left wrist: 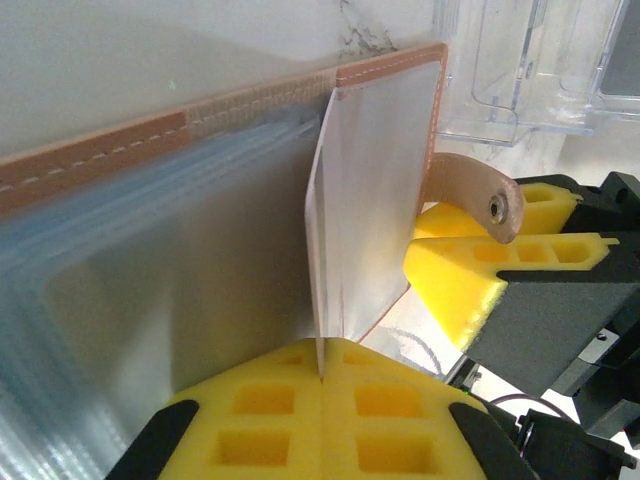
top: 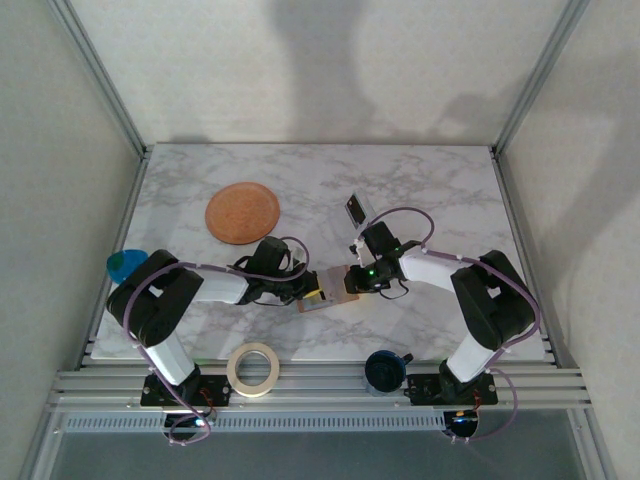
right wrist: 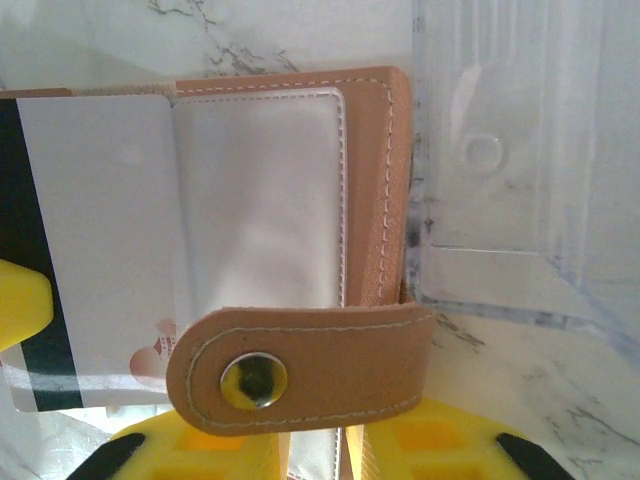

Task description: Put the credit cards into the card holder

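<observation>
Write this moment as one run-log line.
left gripper: shut on whitish card | right gripper: part open at card holder | card at sleeve

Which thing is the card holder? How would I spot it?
Look at the marble table's near middle, where the left gripper and right gripper meet. The card holder is the small tan leather wallet between them, with a snap tab, unlike the round orange disc farther back.

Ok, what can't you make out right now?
Top external: card holder too small, overlapped by left arm and right arm.
Left wrist: clear sleeves blurred against the lens; contents unreadable.
Right wrist: white card cut by the left edge, its corner under the snap tab; depth unclear.
</observation>
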